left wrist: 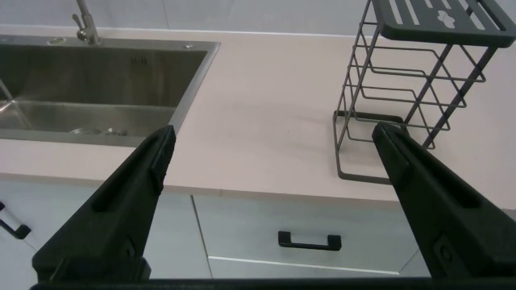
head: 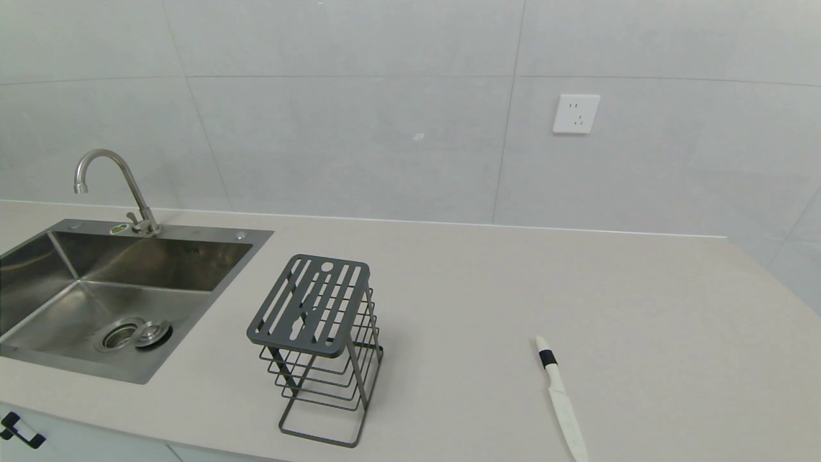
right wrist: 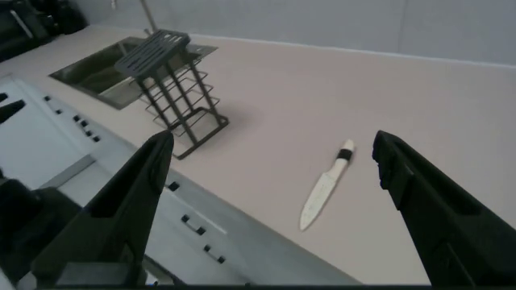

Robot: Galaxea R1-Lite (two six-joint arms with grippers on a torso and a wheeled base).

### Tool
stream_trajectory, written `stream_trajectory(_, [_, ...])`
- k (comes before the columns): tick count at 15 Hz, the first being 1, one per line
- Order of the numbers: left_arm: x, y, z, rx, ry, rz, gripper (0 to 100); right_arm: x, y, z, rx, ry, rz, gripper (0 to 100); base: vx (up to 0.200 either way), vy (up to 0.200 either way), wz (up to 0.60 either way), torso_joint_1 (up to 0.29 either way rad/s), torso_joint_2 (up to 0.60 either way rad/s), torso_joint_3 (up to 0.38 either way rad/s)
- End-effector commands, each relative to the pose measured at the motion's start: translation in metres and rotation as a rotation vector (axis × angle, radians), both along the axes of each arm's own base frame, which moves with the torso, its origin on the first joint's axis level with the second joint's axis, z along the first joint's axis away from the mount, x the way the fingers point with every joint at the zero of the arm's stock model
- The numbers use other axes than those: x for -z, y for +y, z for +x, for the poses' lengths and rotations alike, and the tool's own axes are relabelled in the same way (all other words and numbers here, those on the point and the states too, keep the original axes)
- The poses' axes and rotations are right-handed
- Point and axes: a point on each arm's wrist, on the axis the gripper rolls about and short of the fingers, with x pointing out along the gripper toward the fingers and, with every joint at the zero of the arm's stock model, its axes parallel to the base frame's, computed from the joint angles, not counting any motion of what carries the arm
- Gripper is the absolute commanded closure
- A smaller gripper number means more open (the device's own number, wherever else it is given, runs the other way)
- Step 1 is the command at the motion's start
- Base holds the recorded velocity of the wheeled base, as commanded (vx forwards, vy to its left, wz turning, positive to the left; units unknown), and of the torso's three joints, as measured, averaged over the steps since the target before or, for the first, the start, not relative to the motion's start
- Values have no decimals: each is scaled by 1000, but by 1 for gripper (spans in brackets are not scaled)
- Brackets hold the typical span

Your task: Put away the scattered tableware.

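Note:
A white knife (head: 562,398) with a black band on its handle lies flat on the pale counter at the front right, blade toward the front edge; it also appears as the knife (right wrist: 326,185). A dark wire knife rack (head: 317,337) with a slotted top stands upright near the counter's middle front, seen too as the rack (left wrist: 415,80) and the rack (right wrist: 168,84). My left gripper (left wrist: 272,138) hangs open off the counter's front edge, left of the rack. My right gripper (right wrist: 272,145) is open, held above and in front of the knife with nothing between its fingers.
A steel sink (head: 38,285) with a curved faucet (head: 112,183) is set into the counter at the left. A wall socket (head: 576,113) sits on the tiled wall. Drawer fronts with black handles (left wrist: 310,240) run below the counter edge. Bare counter lies between rack and knife.

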Motion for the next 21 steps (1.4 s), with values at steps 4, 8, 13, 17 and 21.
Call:
stream_trajectory(4, [0,0,0,-1,1,0,0,-10,17,54,-170,136,-177,0,0,0,0,0,0,0])
stream_trajectory(8, [0,0,0,-1,1,-2,0,1,27,89,-200,142,-419,0,0,0,0,0,0,0])
stream_trajectory(13, [0,0,0,-2,1,-2,0,22,44,122,-225,346,-465,0,0,0,0,0,0,0])
stream_trajectory(17, [0,0,0,-4,1,-3,0,37,60,139,-236,392,-532,0,0,0,0,0,0,0])
stream_trajectory(21, [0,0,0,-4,1,-5,0,48,63,149,-164,434,-600,0,0,0,0,0,0,0])
